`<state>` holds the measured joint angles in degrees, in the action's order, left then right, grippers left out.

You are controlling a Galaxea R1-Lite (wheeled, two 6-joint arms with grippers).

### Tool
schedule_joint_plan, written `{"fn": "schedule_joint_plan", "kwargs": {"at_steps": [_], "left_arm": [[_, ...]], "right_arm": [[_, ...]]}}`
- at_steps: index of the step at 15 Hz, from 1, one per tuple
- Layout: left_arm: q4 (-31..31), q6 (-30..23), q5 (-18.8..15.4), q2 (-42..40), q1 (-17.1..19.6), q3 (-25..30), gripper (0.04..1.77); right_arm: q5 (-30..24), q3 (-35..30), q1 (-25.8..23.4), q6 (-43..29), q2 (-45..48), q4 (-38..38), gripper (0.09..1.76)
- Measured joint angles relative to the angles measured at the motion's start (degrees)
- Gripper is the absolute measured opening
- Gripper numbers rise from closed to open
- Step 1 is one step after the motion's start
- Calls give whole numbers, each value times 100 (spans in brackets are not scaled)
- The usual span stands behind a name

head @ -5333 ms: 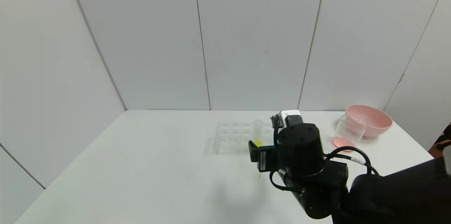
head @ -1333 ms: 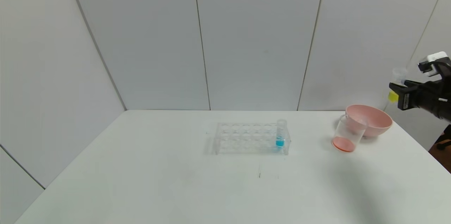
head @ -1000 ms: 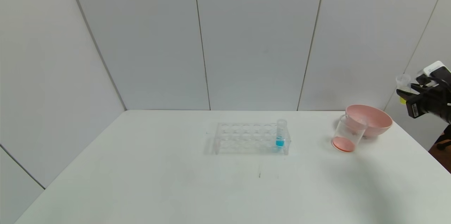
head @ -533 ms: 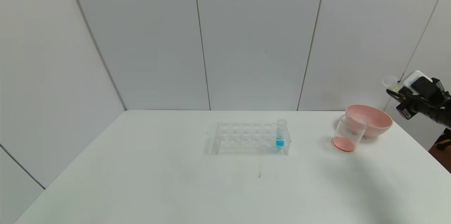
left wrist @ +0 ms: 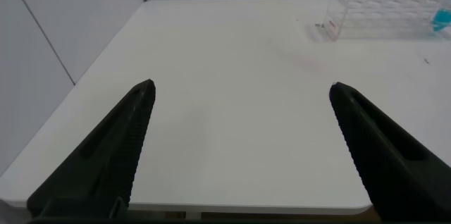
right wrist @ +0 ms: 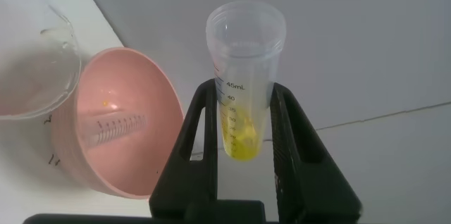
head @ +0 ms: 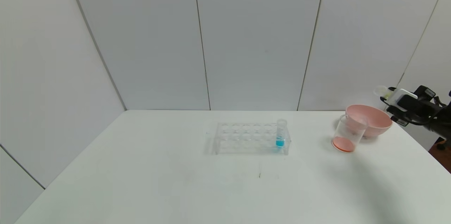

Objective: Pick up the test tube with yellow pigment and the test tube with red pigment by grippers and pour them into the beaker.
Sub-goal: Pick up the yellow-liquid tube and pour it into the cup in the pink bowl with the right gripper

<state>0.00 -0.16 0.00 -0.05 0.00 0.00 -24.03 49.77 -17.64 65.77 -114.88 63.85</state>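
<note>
My right gripper (head: 387, 98) is shut on the test tube with yellow pigment (head: 380, 91), holding it in the air just right of the pink bowl. The tube is tilted almost flat, its mouth pointing toward the beaker (head: 349, 131). In the right wrist view the tube (right wrist: 244, 55) sits between the fingers (right wrist: 199, 139), with yellow liquid at its round end. The beaker stands on the table with red-orange liquid at its bottom. No tube with red liquid shows. My left gripper (left wrist: 241, 85) is open and empty over the table's left part.
The pink bowl (head: 378, 125) stands behind the beaker, and an empty clear tube (right wrist: 116, 127) lies in it. A clear rack (head: 243, 138) at the table's middle holds a tube with blue liquid (head: 280, 134). White wall panels close the back and sides.
My right gripper has come up a little and right from the rack toward the bowl. It has tipped the yellow tube from upright to nearly flat. Earlier it took that tube from the rack.
</note>
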Motion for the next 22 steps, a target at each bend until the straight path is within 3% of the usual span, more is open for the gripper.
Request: {"fn": "schedule_joint_plan", "kwargs": {"at_steps": [9, 22], "left_arm": [[0, 0, 0, 0, 0, 0, 176], [0, 0, 0, 0, 0, 0, 176]], "right_arm": [[217, -28, 6, 1677, -218, 99, 51], [373, 0, 268, 2316, -221, 341, 51]]}}
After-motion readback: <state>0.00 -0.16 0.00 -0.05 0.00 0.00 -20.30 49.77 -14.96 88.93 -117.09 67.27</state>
